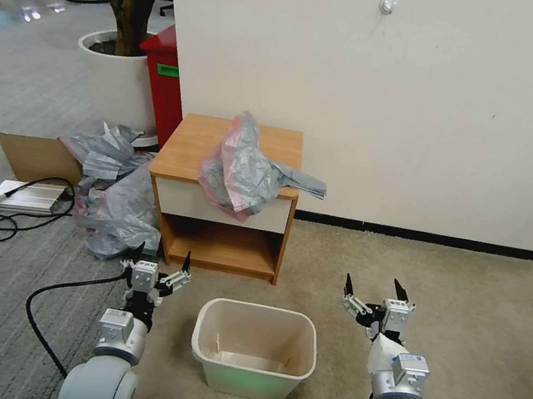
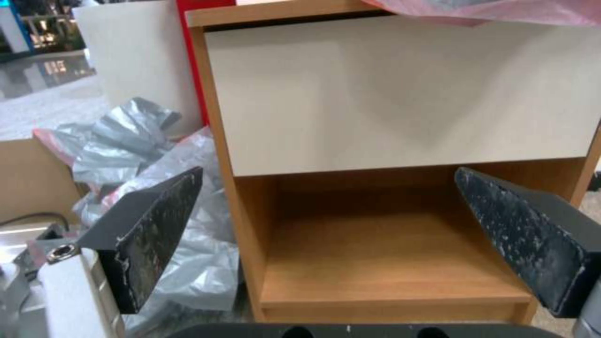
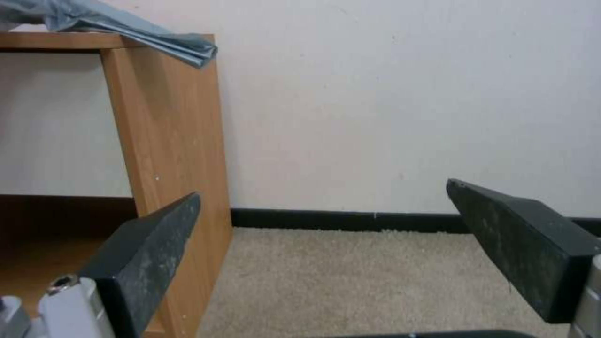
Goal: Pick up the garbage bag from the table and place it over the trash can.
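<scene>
Both spread-fingered grippers, left gripper [image 1: 161, 258] and right gripper [image 1: 372, 288], well short of garbage bag [image 1: 242, 169]

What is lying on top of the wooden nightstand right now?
A crumpled translucent grey plastic garbage bag with a pinkish-red rim lies on the orange-brown wooden nightstand, draping over its front and right edges. Anything beneath the bag is hidden.

Grey garbage bag [image 1: 244, 169], beige trash can [image 1: 253, 352]
</scene>
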{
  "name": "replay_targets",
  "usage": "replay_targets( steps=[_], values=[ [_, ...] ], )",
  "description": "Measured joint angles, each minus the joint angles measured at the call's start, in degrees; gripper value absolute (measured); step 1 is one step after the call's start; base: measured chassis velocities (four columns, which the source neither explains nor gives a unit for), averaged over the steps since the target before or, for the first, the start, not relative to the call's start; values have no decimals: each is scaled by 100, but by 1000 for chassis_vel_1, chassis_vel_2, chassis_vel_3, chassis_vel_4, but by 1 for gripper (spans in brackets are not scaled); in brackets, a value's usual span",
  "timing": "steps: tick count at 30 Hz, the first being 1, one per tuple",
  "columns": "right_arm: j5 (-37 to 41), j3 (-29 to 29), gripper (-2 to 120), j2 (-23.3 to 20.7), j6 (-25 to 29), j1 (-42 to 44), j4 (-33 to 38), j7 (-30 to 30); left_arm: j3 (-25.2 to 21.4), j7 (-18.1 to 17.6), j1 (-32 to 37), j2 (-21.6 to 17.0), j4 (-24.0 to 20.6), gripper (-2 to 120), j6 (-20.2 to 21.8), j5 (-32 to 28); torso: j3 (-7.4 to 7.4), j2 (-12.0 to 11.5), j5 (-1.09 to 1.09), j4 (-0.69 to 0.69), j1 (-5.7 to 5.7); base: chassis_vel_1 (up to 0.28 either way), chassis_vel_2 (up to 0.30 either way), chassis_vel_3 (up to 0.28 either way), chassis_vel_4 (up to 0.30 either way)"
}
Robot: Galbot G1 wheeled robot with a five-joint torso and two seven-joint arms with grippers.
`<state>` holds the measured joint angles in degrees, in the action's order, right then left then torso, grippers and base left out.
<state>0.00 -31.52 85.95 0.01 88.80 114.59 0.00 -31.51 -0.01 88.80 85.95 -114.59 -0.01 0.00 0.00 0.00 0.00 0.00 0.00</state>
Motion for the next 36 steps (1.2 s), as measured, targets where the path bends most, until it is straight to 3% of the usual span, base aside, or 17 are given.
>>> replay_targets(
  steps=[19, 22, 25, 28, 30, 33, 35, 36],
  values=[
    [51, 13, 100, -5, -6, 1, 24, 2, -12, 0, 9, -29, -8, 98, -1, -29, 0, 0, 0, 0, 0, 0, 0, 0, 0],
    [492, 169, 100, -63, -63, 28, 396, 1, -127, 0, 88, -227, -82, 97, -50, -277, 0, 0, -1, -2, 0, 0, 0, 0, 0],
    [1009, 321, 100, -129, -159, 77, 658, -80, -488, -33, 321, -813, -307, 97, -222, -988, 0, 0, -1, 0, 0, 0, 0, 0, 0],
    [1214, 364, 100, -159, -209, 65, 713, -104, -644, -46, 415, -1089, -396, 97, -292, -1254, -1, 0, 3, 2, 0, 0, 0, 0, 0],
    [1518, 435, 100, -205, -295, 4, 728, -90, -675, -4, 511, -1292, -450, 98, -325, -1532, 0, 0, -8, 0, 0, 0, 0, 0, 0],
    [1878, 510, 100, -271, -324, -112, 667, -55, -736, 51, 619, -1467, -518, 99, -404, -1822, -1, 0, 4, -1, 0, 0, 0, 0, 0],
    [2963, 721, 100, -377, -388, -457, 420, 114, -744, 69, 673, -1513, -472, 99, -588, -1925, 0, 0, -6, 0, 0, 0, 0, 0, 0],
    [2963, 721, 100, -377, -388, -457, 420, 114, -744, 69, 673, -1513, -472, 99, -588, -1925, 0, 0, -6, 0, 0, 0, 0, 0, 0]
  ],
)
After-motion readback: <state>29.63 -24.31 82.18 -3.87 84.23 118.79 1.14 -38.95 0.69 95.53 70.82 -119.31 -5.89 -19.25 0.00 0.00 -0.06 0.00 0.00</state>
